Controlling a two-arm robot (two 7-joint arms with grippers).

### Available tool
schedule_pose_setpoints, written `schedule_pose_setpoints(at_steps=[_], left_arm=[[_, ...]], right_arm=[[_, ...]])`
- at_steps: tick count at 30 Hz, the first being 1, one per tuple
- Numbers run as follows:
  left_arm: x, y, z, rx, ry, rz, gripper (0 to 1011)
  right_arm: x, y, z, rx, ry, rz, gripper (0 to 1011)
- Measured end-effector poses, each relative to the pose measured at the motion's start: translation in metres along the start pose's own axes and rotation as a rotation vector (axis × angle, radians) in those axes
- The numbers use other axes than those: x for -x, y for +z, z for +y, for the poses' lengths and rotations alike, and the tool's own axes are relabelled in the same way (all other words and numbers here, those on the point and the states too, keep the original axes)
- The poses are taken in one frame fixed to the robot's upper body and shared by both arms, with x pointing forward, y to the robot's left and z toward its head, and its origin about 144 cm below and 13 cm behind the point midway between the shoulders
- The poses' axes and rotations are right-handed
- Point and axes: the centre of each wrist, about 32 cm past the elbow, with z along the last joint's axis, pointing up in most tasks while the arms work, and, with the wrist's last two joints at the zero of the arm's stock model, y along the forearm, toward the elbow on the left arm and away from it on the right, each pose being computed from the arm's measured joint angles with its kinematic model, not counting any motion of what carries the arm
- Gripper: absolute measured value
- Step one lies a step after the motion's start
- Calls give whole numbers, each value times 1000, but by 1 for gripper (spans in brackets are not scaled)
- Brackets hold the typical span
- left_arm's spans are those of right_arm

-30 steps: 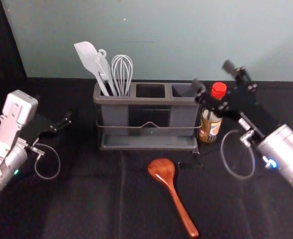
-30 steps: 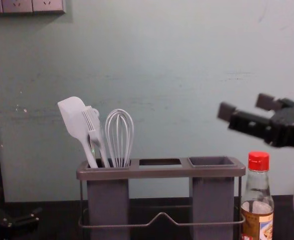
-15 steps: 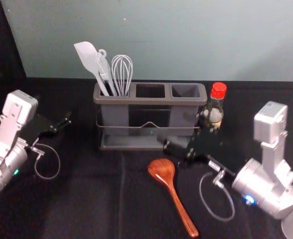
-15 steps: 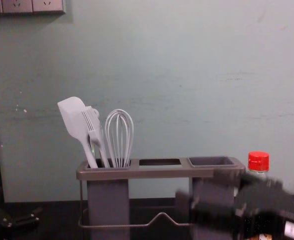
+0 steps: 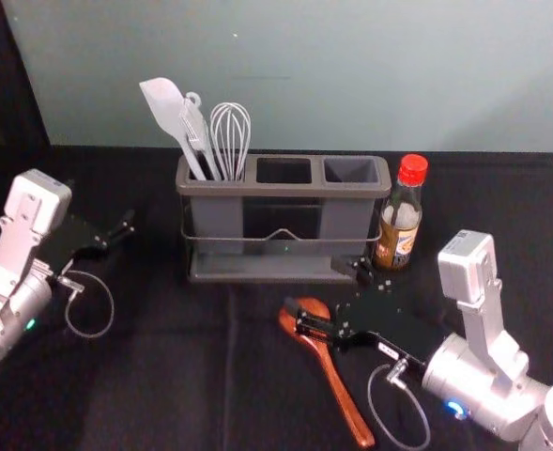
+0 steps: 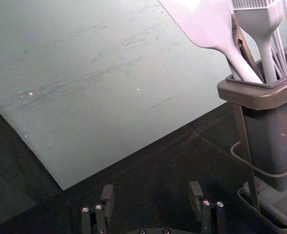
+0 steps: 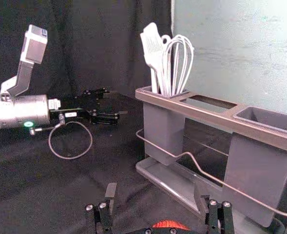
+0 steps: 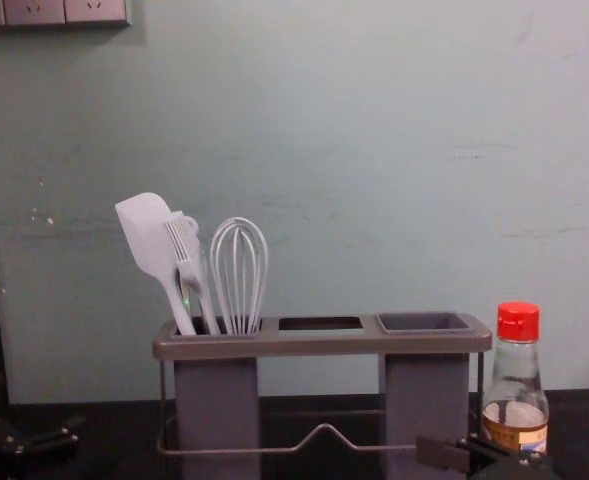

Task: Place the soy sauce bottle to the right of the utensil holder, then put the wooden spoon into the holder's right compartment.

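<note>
My right gripper [image 5: 322,293] is low in front of the utensil holder [image 5: 278,274], open above the bowl end of the wooden spoon [image 5: 344,398]. The spoon lies on the table, handle toward the near edge. In the right wrist view the right gripper [image 7: 155,195] has spread fingers, with a bit of the red-brown spoon [image 7: 170,224] between and below them. Upright at the holder's right side stands the soy sauce bottle [image 5: 400,225], red-capped. The holder's right compartment [image 8: 424,322] holds nothing visible. My left gripper [image 5: 116,230] is parked at the left, open in its wrist view [image 6: 151,195].
A white spatula [image 5: 169,111], a brush and a whisk [image 5: 230,141] stand in the holder's left compartment. The wall [image 8: 304,120] rises behind the table. Dark cloth [image 5: 163,376] covers the table between the left arm and the spoon.
My right gripper has come down and toward the near side from beside the bottle's top, moving leftward to the spoon's bowl. The left arm, bottle and spoon have stayed in place.
</note>
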Motion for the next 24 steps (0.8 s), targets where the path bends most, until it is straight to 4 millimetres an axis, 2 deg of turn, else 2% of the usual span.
schedule_pose_setpoints(at_steps=[20,24], left_arm=[[0,0,0,0,0,0,1005],[0,0,0,0,0,0,1005]], right_arm=[[0,3,0,-9,-2,-5,1002],[3,4,-1,38,-1,-15,1002]])
